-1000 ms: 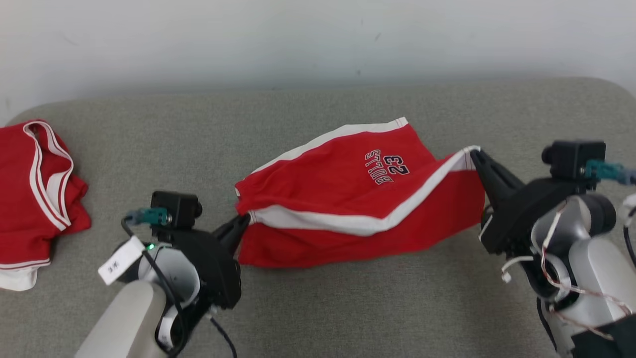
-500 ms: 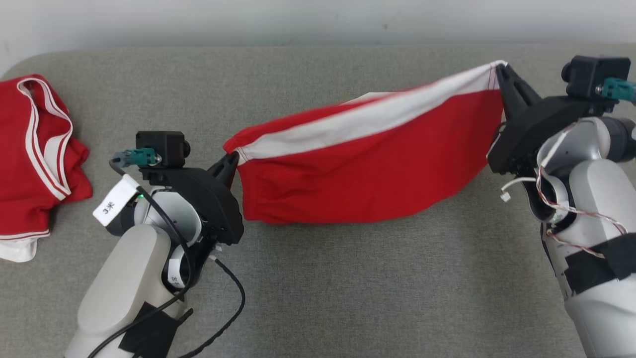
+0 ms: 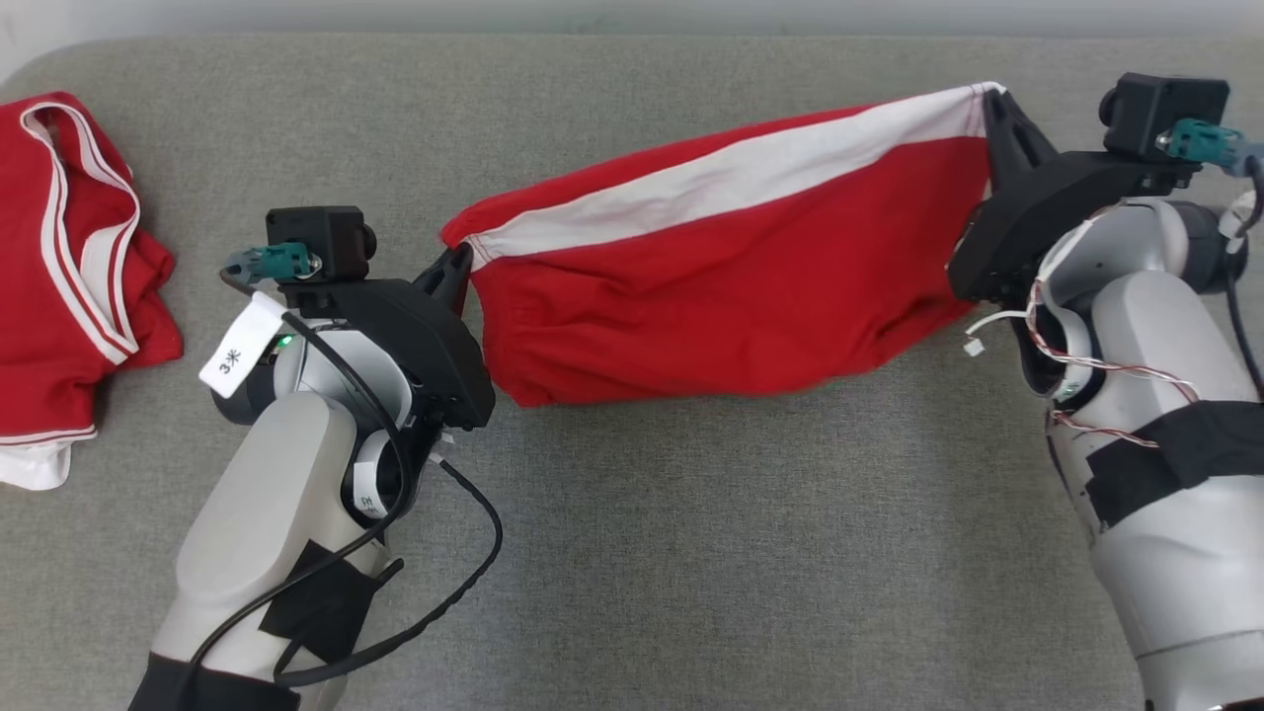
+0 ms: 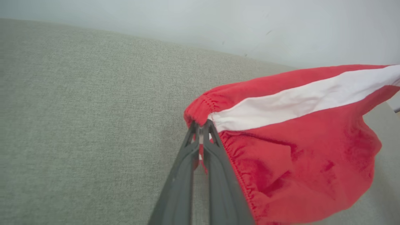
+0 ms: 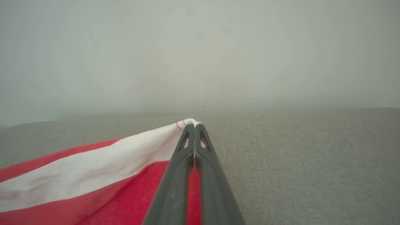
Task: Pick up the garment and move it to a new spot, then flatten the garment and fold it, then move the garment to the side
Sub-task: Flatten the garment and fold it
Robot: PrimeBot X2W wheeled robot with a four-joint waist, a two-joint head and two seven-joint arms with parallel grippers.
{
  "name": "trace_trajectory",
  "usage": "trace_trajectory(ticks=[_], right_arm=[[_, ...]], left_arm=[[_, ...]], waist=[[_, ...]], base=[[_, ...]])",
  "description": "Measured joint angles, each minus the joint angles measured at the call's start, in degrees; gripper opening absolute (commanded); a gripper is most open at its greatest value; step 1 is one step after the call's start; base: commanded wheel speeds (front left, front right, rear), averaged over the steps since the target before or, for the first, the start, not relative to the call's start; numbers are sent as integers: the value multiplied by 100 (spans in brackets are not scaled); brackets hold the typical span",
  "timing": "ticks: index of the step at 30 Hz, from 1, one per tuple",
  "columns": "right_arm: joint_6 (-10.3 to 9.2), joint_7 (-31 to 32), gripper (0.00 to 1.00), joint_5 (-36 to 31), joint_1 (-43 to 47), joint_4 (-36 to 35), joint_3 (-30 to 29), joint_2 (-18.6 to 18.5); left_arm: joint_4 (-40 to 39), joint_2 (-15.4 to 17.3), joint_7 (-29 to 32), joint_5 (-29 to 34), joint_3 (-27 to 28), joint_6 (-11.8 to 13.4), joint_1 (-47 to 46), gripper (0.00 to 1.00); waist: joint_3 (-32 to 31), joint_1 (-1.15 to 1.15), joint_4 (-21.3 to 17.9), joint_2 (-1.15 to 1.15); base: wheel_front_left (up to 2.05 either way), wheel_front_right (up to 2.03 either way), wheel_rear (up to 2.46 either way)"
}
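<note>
Above the grey padded surface (image 3: pixel 632 553) we held the red garment (image 3: pixel 731 296) stretched between our two arms. We could not tell if its lower edge touched the padding. We judged that this hold was for folding it, bringing the striped edge over toward the far edge. Another red garment (image 3: pixel 69 247) lay crumpled at the far left, well apart, so the two could not tangle. The right gripper (image 3: pixel 992 109) had its fingers pressed together on the end of the white stripe (image 3: pixel 731 183), the higher corner. The left gripper (image 3: pixel 456 272) pinched the gathered waistband corner, which was the lower one.
</note>
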Motion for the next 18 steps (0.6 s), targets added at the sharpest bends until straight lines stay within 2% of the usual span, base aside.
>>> trace_trajectory(ticks=[2, 3, 4, 13, 18], right_arm=[[5, -108, 1, 0, -64, 138, 15, 67], [10, -153, 45, 2, -102, 218, 19, 90], [21, -203, 100, 2, -130, 292, 30, 97], [122, -769, 100, 21, -247, 713, 12, 170], [209, -879, 100, 56, -205, 936, -2, 103]], left_arm=[[85, -8, -76, 7, 11, 43, -19, 45], [144, -9, -113, 13, 11, 42, -38, 96], [186, -16, -162, 19, 9, 41, -60, 100], [398, -97, -675, 22, -37, -141, -125, 100], [452, 34, -925, 44, -65, -380, -86, 100]], waist=[[12, 0, 14, 0], [14, 0, 19, 0], [14, 0, 24, 0], [-31, -1, 57, -1], [-150, -1, 58, -1]], base=[[0, 0, 0], [0, 0, 0], [0, 0, 0], [0, 0, 0], [0, 0, 0]])
